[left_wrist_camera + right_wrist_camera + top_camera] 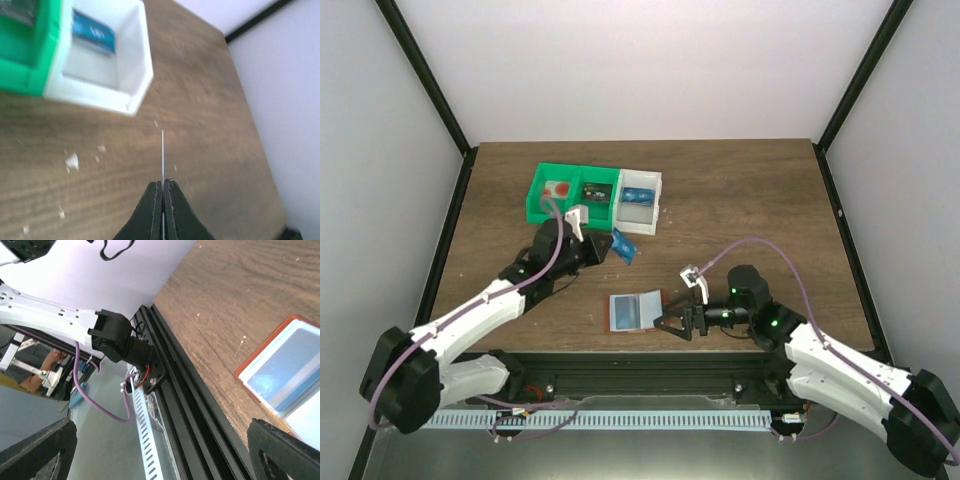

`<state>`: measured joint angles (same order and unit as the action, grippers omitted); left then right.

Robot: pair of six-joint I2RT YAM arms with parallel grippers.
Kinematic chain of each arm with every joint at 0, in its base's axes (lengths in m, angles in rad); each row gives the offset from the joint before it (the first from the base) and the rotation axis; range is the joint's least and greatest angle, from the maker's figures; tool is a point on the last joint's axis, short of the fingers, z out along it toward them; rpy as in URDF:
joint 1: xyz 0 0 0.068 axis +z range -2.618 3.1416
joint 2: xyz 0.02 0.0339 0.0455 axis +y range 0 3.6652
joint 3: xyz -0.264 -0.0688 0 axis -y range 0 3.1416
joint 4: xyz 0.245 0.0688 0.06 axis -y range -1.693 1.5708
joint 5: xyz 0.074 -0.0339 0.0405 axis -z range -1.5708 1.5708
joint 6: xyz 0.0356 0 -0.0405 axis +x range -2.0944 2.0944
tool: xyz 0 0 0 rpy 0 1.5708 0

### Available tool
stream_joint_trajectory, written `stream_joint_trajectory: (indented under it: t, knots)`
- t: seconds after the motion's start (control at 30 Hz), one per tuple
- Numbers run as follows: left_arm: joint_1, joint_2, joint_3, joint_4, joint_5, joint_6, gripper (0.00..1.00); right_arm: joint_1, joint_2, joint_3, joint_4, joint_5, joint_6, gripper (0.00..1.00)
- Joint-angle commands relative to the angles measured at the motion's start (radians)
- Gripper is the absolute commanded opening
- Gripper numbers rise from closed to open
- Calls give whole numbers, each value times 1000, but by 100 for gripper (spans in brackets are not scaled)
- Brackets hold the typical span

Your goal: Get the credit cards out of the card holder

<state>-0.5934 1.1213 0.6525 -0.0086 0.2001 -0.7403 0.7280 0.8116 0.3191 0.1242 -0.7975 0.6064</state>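
Carrying (left gripper (608, 246)): clamped on a blue credit card (625, 247), pinched by one end so the wrist view shows it edge-on as a thin line. It hangs above the table (750, 210), at 6 o'clock of the white bin (137, 75).
Risk, left side: the grip takes only the card's end (a thin, slick thing), so I judge it could pivot or slide out during the carry. Let go short of the rim, it would land on the wood or lean against the bin wall.
Risk, right side: the card holder (636, 311) lies loose with nothing pressing on it. A brush from the fingers beside it could push it toward the near edge at 6 o'clock.
Green bin (30, 60): at 11 o'clock of the table's middle, with two compartments. The left one holds a red-and-white item (558, 190) and the right a dark item (597, 192); neither is clear enough to name.
White bin: touching the green bin's 3 o'clock side. A second blue card (93, 31) lies at its far end.
Card holder: opened flat at 6 o'clock of the held card, orange-brown rim, pale blue lining upward. Whether a card remains in its pockets cannot be told.
Right gripper (672, 322): jaws spread wide, grasping nothing, just beside the holder's 3 o'clock edge.
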Motion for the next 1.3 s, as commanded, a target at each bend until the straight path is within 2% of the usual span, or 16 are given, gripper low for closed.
stream_joint_trajectory:
  t: [0.0,0.13,0.37,0.83,1.27]
  knots:
    - [6,109,82,182,-270,-22,0,-3,-80,33,-83,108,36,95]
    - [8,253,224,193,-322,0,0,-3,-167,66,-152,160,99,96]
    - [8,475,396,246,-383,0,0,-4,-315,5,-187,278,200,97]
    - [17,755,483,442,-487,-1,0,-4,-433,63,-366,337,153,98]
    - [25,911,607,464,-547,81,0,-4,-491,109,-510,384,128,98]
